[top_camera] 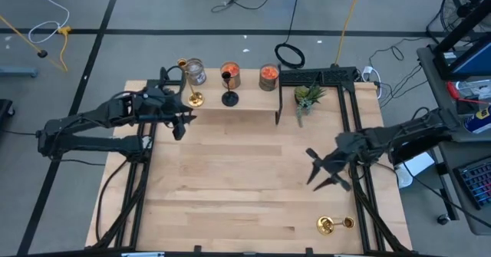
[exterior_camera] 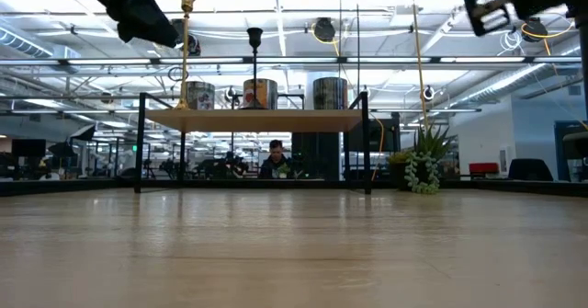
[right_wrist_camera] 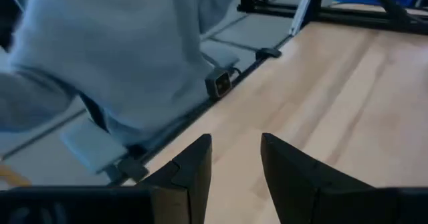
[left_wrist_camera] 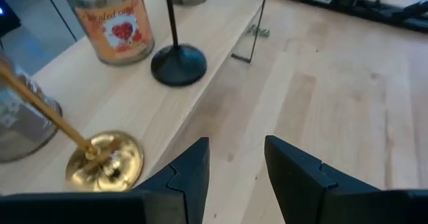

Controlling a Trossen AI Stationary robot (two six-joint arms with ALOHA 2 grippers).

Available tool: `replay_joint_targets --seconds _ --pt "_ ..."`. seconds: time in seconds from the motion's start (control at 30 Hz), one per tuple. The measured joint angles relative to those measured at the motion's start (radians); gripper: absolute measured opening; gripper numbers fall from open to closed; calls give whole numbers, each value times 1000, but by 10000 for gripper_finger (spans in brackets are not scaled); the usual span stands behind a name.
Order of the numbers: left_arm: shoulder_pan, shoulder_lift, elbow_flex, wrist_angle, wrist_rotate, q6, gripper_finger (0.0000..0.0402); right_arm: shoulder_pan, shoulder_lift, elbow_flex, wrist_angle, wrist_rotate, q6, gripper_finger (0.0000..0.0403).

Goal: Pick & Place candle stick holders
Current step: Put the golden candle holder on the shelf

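A gold candle stick holder [top_camera: 195,97] and a black one [top_camera: 229,96] stand upright on their round bases on the raised wooden shelf [top_camera: 253,107] at the table's far side. They also show in the left wrist view, gold base [left_wrist_camera: 105,160] and black base [left_wrist_camera: 178,64]. A second gold holder [top_camera: 334,225] stands upright on the table near the near right corner. My left gripper [top_camera: 182,126] [left_wrist_camera: 235,144] is open and empty, just in front of the shelf near the gold holder on it. My right gripper [top_camera: 312,169] [right_wrist_camera: 235,140] is open and empty above the table's right part.
Three round jars [top_camera: 196,71] [top_camera: 231,74] [top_camera: 268,77] stand along the shelf's far edge. A small green plant [top_camera: 307,97] stands right of the shelf. A black frame [top_camera: 349,103] runs along the table's right side. A person in grey clothing [right_wrist_camera: 100,50] is beyond the table edge.
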Motion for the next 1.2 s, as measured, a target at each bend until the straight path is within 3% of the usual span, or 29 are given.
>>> replay_joint_targets --seconds 0.23,0.47,1.03,1.1,1.2 --pt "-17 0 0 20 0 1 150 1 -164 -182 102 0 108 125" --pt "-16 0 0 20 -1 2 150 2 -249 -260 114 0 150 125" --pt "-16 0 0 20 -1 2 150 1 -269 -379 205 11 317 125" --pt "-16 0 0 20 -1 2 150 3 -270 -403 251 -24 319 125" --pt "-16 0 0 21 -1 1 150 19 -268 -450 370 -226 315 125"
